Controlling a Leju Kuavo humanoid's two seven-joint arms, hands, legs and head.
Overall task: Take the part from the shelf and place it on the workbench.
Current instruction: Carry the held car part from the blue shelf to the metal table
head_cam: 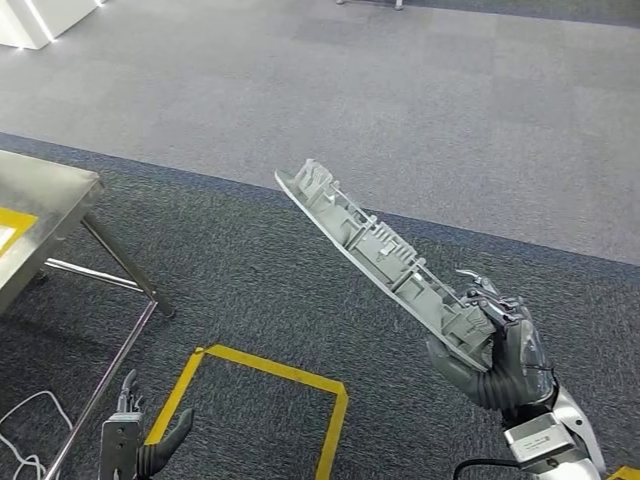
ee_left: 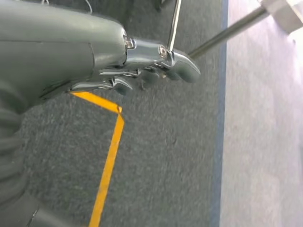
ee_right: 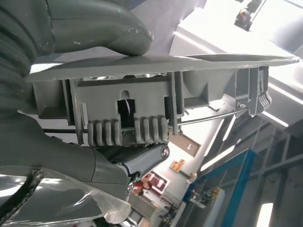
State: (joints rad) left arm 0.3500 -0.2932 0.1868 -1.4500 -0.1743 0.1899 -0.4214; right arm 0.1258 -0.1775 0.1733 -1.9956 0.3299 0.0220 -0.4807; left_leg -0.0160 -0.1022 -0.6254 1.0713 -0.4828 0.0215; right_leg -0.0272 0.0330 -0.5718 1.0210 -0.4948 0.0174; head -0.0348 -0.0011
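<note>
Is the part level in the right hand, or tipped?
Tipped. The right hand grips the grey part at its near end; the far end slants upward, away, over the carpet.

The part (head_cam: 381,258) in my right hand (head_cam: 502,352) looks like matt grey moulded plastic, ribbed on top. At nine o'clock the workbench (head_cam: 45,200) is brushed, dully shining metal. The floor (head_cam: 249,290) is rough dark carpet, with smooth yellow tape (head_cam: 279,368).

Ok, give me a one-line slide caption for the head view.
Right hand carries the long grey part over dark carpet; the workbench stands to the left.
</note>
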